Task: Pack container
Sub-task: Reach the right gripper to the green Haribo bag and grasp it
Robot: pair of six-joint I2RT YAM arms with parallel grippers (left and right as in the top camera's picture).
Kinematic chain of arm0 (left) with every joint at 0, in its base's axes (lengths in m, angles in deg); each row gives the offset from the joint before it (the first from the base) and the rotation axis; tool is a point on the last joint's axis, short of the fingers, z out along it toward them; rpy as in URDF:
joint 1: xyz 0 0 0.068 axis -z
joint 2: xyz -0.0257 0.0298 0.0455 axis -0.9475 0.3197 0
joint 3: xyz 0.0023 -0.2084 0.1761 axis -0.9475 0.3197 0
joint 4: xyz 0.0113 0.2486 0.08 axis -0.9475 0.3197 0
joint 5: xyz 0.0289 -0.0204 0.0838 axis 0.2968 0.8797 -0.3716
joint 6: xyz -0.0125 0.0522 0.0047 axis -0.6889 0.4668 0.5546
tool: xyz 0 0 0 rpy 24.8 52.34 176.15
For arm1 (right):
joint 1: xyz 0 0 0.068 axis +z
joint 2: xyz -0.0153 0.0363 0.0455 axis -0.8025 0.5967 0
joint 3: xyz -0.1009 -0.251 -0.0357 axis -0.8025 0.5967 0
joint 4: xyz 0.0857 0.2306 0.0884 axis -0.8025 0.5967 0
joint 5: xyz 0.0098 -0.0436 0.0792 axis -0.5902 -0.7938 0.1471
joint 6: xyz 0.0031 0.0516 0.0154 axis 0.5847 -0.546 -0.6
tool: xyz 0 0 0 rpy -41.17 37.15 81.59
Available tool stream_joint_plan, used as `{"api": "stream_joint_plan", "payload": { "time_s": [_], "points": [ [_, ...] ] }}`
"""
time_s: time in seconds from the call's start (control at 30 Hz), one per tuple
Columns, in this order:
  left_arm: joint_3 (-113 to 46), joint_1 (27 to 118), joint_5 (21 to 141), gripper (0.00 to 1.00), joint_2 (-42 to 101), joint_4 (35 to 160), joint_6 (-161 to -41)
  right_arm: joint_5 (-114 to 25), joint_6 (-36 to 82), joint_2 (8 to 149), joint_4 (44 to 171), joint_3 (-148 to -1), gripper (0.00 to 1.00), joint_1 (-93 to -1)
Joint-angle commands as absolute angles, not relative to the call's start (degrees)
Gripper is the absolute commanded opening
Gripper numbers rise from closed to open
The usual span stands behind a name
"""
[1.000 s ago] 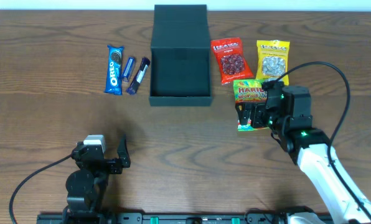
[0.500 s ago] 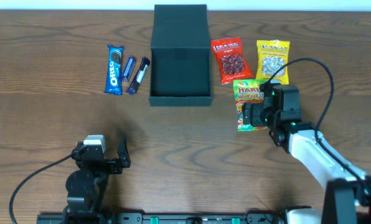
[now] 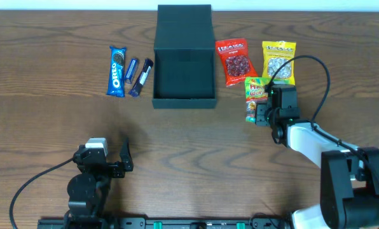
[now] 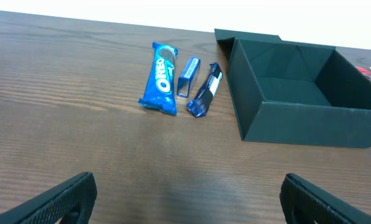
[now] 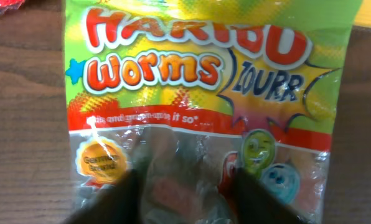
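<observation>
Container: the dark box (image 3: 184, 95) (image 4: 310, 118) sits on the table (image 3: 49, 127) toward 12 o'clock from the centre in our overhead view. It is open, with its lid (image 3: 184, 19) folded back on the 12 o'clock side, and we see nothing inside it.
Left gripper: the left gripper (image 3: 105, 159) (image 4: 188, 205) rests low at about 7 o'clock, well apart from the box. Its fingers are spread wide and hold nothing.
Right gripper: the right gripper (image 3: 261, 114) (image 5: 185, 199) is down on the lower end of the Haribo worms bag (image 3: 254, 92) (image 5: 192, 74). Its fingers are partly apart, with the film puckered between them. We cannot tell whether they grip it.
Haribo worms bag: at 3 o'clock of the box, near its front corner.
Red bag: the red bag (image 3: 233, 62) lies just beside the box at 3 o'clock.
Yellow bag: the yellow bag (image 3: 278, 60) lies at 3 o'clock of the red one.
Oreo packet: the Oreo packet (image 3: 117, 70) (image 4: 160, 79) lies at 9 o'clock of the box, outermost.
Small blue packet: the small blue packet (image 3: 132, 69) (image 4: 188, 68) lies between the Oreo packet and the dark blue bar.
Dark blue bar: the dark blue bar (image 3: 142, 77) (image 4: 205, 91) lies tilted and nearest the box.
</observation>
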State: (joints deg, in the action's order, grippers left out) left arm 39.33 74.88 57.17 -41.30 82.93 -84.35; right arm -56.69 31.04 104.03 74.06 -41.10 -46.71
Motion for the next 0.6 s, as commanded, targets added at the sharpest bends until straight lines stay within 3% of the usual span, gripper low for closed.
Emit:
{"api": "stream_joint_plan", "payload": {
  "time_s": [0.0, 0.13, 0.33, 0.57],
  "points": [
    [40.57, 74.69, 56.74, 0.95, -41.61, 83.3, -83.98, -58.46, 28.79, 106.9, 75.79, -39.9, 0.22, -46.54],
    [40.57, 74.71, 56.74, 0.95, -41.61, 83.3, -83.96, -58.17, 26.95, 106.83, 76.58, -39.92, 0.01, -46.41],
    [40.57, 74.71, 56.74, 0.95, -41.61, 83.3, -83.98, -50.28, 25.12, 102.04, 81.54, -40.03, 0.01, -45.66],
    [40.57, 74.71, 56.76, 0.95, -41.61, 83.3, -83.96, -45.54, 22.65, 86.44, 85.12, -40.33, 0.01, -42.43]
  ]
}}
